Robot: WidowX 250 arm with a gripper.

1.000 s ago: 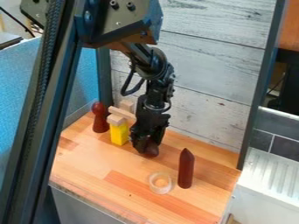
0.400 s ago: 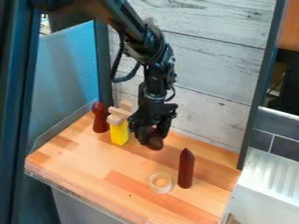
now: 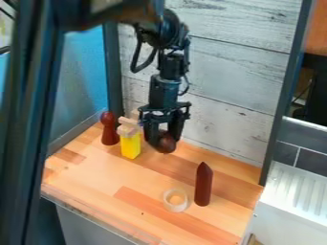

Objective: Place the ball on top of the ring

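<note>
My gripper (image 3: 163,142) hangs over the back middle of the wooden surface, pointing down and shut on a dark brown ball (image 3: 167,143). The ball sits between the fingertips and looks raised off the wood. A pale, translucent ring (image 3: 168,203) lies flat nearer the front, below and slightly right of the ball in the view, well apart from it.
A dark red pointed post (image 3: 203,184) stands upright just right of the ring. Left of the gripper are a yellow block (image 3: 131,146) with pale wooden pieces (image 3: 128,126) on it and a red-brown pin (image 3: 109,129). A plank wall (image 3: 230,86) rises behind.
The gripper has risen from near the surface with the ball between its fingers, so the ball is higher. The ring, post, yellow block and pin have stayed in place.
</note>
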